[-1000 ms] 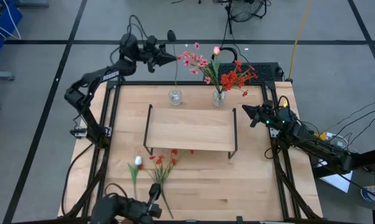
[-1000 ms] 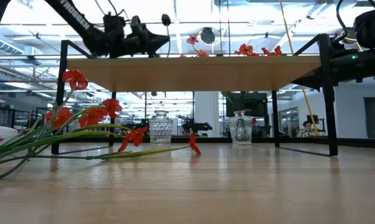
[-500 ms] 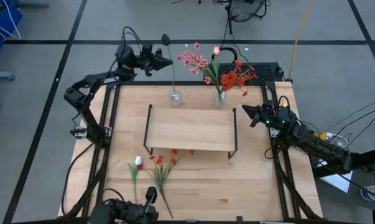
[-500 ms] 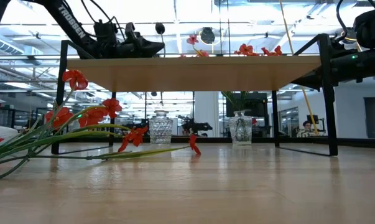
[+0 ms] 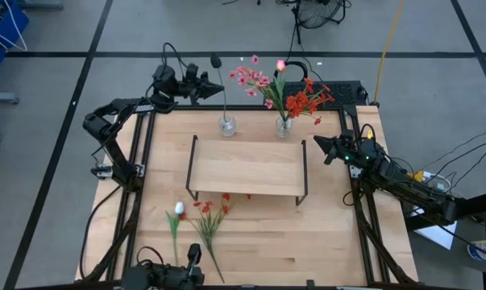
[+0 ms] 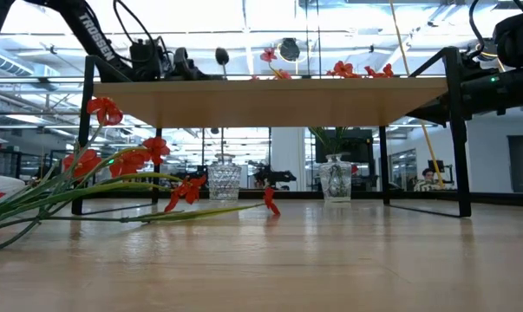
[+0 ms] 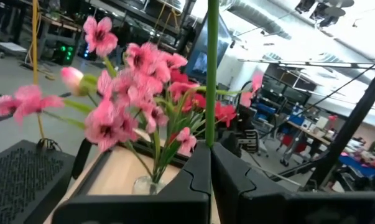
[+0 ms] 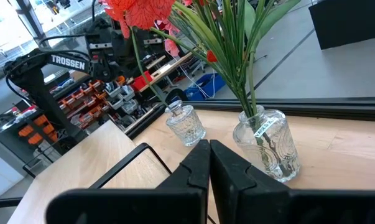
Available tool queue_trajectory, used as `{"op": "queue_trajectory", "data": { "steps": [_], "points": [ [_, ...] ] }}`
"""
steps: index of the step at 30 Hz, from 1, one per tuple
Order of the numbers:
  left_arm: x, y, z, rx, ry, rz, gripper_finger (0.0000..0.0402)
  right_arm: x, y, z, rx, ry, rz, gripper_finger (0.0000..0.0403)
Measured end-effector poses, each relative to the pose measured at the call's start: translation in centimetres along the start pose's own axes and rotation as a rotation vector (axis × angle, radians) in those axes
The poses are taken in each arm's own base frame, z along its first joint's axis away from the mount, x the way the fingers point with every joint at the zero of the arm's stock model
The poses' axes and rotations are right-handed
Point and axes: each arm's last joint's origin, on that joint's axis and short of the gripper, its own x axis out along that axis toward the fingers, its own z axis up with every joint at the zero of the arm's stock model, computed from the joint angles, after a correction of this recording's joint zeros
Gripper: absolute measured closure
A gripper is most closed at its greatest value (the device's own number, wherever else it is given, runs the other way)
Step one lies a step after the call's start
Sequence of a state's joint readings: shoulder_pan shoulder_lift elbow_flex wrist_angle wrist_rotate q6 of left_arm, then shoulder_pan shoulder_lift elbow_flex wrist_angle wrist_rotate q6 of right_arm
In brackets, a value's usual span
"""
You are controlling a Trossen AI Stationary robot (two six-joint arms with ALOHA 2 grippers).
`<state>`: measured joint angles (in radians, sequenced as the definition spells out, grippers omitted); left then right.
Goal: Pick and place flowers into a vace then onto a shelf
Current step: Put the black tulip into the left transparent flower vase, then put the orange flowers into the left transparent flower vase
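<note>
A dark-bud flower (image 5: 216, 61) stands on a long green stem above the left glass vase (image 5: 226, 125). My left gripper (image 5: 218, 85) is shut on that stem near the table's far edge. The right glass vase (image 5: 284, 126) holds pink and red flowers (image 5: 295, 101) with a pink tulip bud (image 5: 280, 64). More red flowers (image 5: 210, 219) and a white tulip bud (image 5: 178, 210) lie flat on the table, near of the shelf (image 5: 247, 167). My right gripper (image 5: 320, 146) is shut and hovers off the shelf's right end. My left gripper pinches the dark bud's stem (image 7: 210, 118) between its two fingertips, some way below the bud. The fingers come level from the table's left and lie across the stem. The stem stands about upright, and its lower end (image 5: 226, 117) reaches down into the left vase's mouth.
The shelf stands mid-table on black end frames (image 5: 193, 165), just near of both vases. Black rails (image 5: 150, 161) run along the tabletop's left and right sides. Bare wood lies to the right of the loose flowers, at the table's near side.
My left gripper has come down and drawn slightly toward the table's left, staying shut on the stem. The dark bud has sunk with it, and the stem has slid deeper into the left vase.
</note>
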<state>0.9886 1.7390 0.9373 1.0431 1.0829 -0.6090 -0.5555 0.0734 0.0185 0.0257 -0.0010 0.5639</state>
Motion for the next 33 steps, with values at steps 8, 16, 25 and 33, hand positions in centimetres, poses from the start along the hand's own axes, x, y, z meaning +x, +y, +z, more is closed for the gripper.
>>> {"op": "queue_trajectory", "data": {
  "steps": [8, 16, 25, 33],
  "points": [
    [-0.2, 0.2, -2.1, -0.014, 0.034, 0.037, 0.039, 0.0, 0.0, 0.0, 0.0, 0.0, -0.001, 0.0401],
    [0.2, 0.4, -4.2, -0.028, 0.104, 0.101, 0.0397, 0.0, 0.0, 0.0, 0.019, -0.002, -0.004, 0.0401],
    [0.9, 0.7, -6.5, -0.038, 0.209, 0.287, 0.0378, 0.0, 0.0, 0.0, 0.026, -0.002, -0.004, 0.0401],
    [1.3, 0.5, -7.9, -0.041, 0.307, 0.349, 0.0391, 0.0, 0.0, 0.0, 0.026, -0.001, -0.005, 0.0401]
  ]
}}
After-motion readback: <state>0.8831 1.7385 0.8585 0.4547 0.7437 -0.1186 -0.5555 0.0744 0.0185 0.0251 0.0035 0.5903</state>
